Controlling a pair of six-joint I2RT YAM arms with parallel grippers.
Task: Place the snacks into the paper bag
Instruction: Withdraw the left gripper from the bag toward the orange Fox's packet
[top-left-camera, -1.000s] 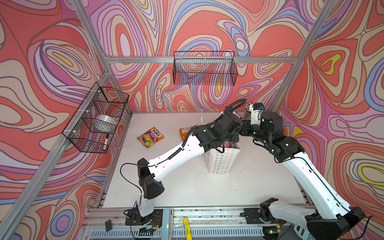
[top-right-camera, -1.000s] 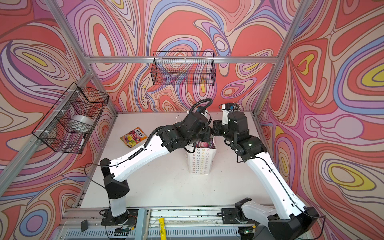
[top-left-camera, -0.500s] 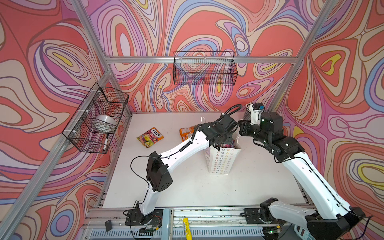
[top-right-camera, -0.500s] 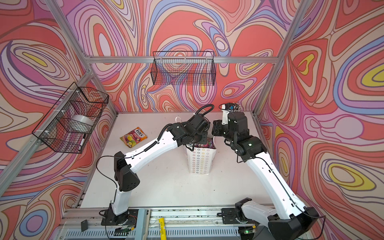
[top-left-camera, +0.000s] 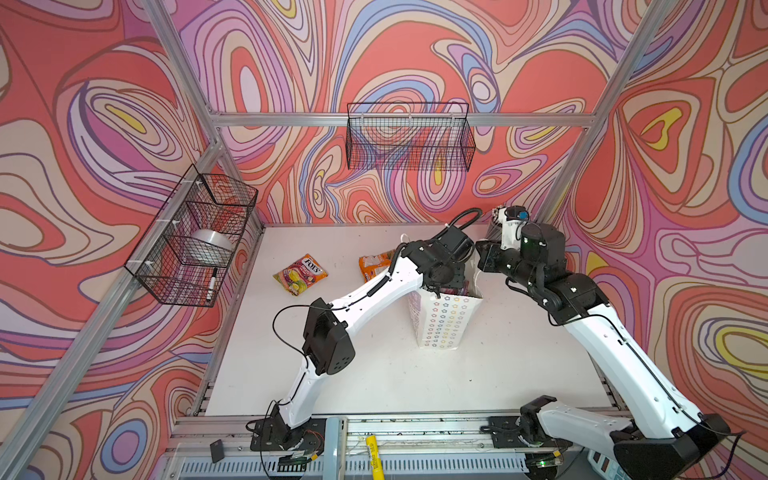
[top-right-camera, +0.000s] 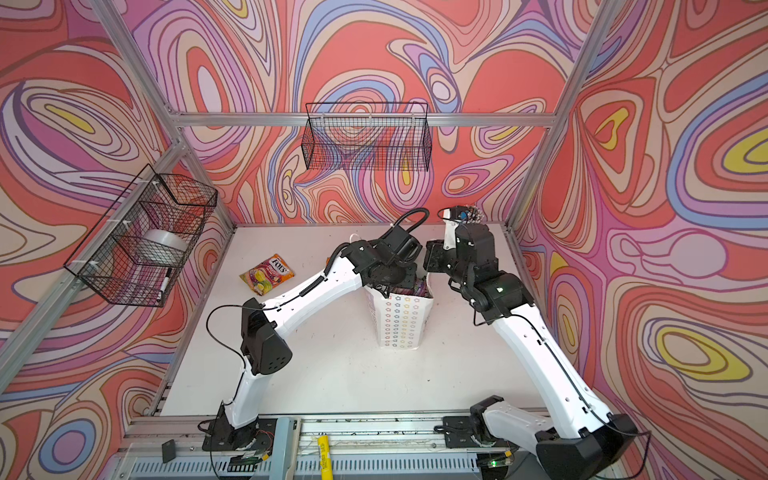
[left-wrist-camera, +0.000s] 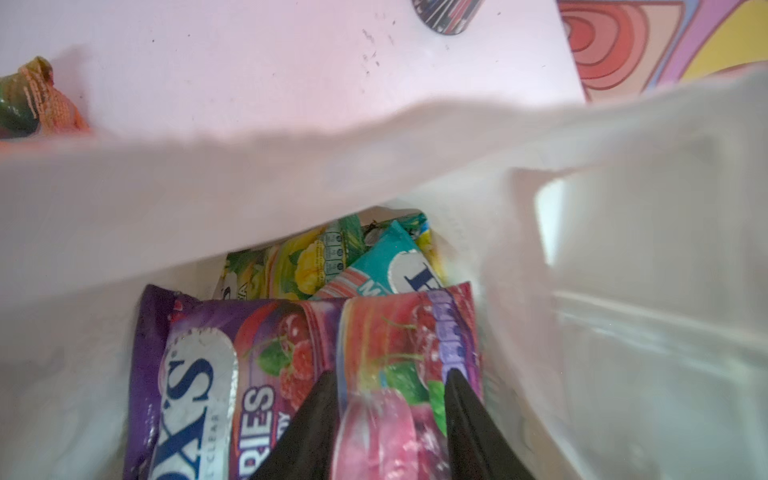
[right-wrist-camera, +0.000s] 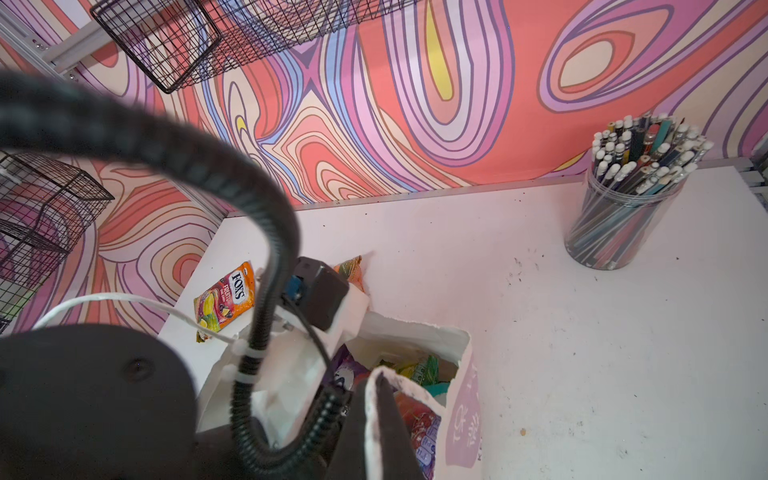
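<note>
The white paper bag (top-left-camera: 446, 324) (top-right-camera: 399, 324) stands upright mid-table. My left gripper (left-wrist-camera: 390, 386) is down inside it, open, its fingers either side of a red berry snack (left-wrist-camera: 399, 332). Beside that lie a purple FOX'S packet (left-wrist-camera: 199, 374), a teal one (left-wrist-camera: 395, 266) and a yellow-green one (left-wrist-camera: 299, 266). My right gripper (right-wrist-camera: 376, 378) is shut on the bag's rim (right-wrist-camera: 419, 332) at its far right side. An orange FOX'S snack (top-left-camera: 300, 274) (right-wrist-camera: 226, 299) lies flat on the table to the left. Another orange packet (top-left-camera: 374, 266) (right-wrist-camera: 351, 268) lies partly behind the left arm.
A black wire basket (top-left-camera: 409, 137) hangs on the back wall. Another (top-left-camera: 195, 241) on the left wall holds a tape roll and a marker. A clear cup of pencils (right-wrist-camera: 623, 208) stands in the back right corner. A yellow marker (top-left-camera: 372, 453) lies on the front rail.
The left gripper's jaws have spread wider inside the bag, and the left arm's elbow has risen and shifted right. The right arm has held the bag's rim without moving.
</note>
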